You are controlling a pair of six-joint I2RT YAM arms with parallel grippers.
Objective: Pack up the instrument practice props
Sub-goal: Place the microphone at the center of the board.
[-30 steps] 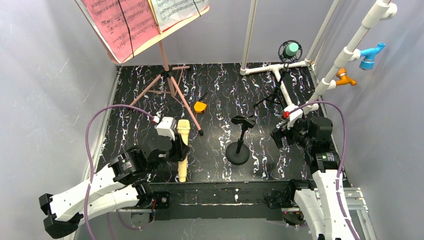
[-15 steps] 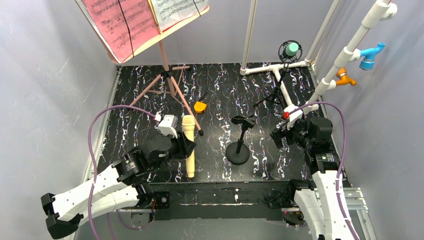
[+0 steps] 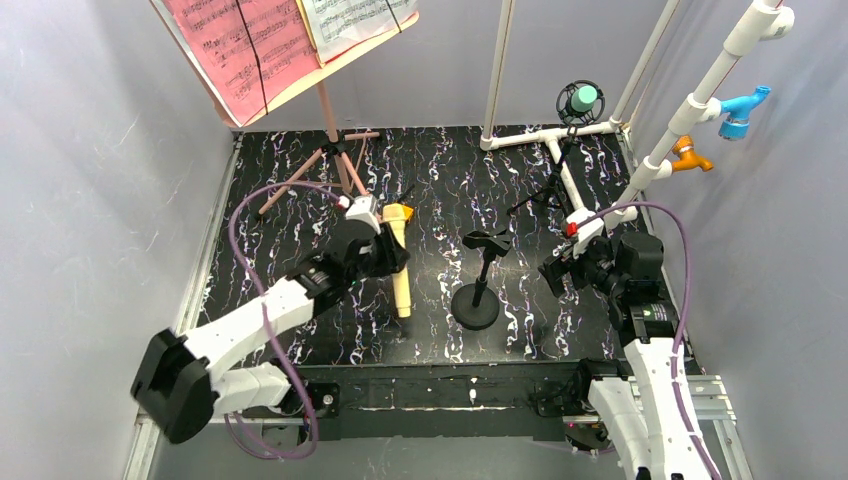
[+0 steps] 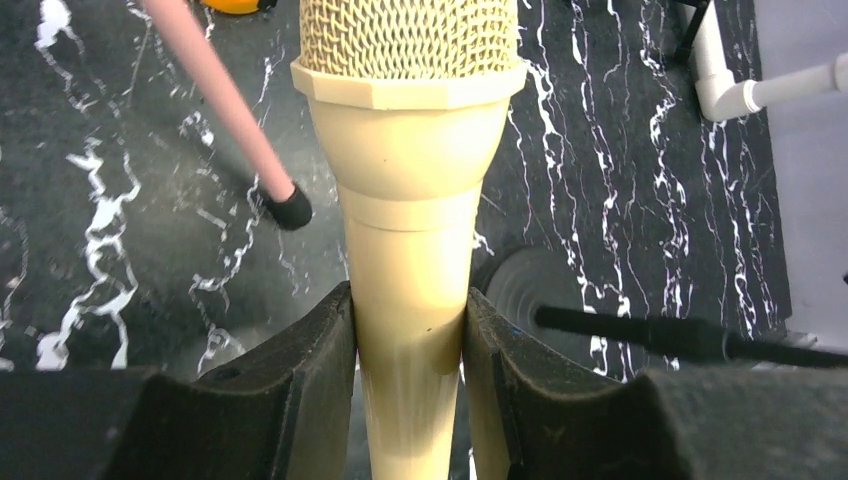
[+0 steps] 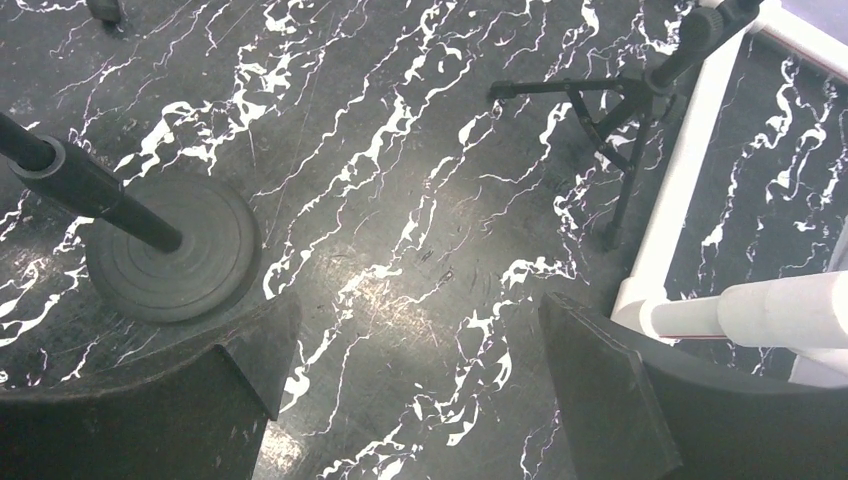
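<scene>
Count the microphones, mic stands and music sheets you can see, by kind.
Microphones: 2, beige microphone, teal microphone
Mic stands: 2, round-base stand, tripod stand
Music sheets: 2, pink sheet, white sheet
Total: 6

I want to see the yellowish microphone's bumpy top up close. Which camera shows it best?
The left wrist view: the beige microphone fills the picture, mesh head sharp, the left gripper pinching its handle. The top external view shows it small, from above. The right wrist view misses it.
</scene>
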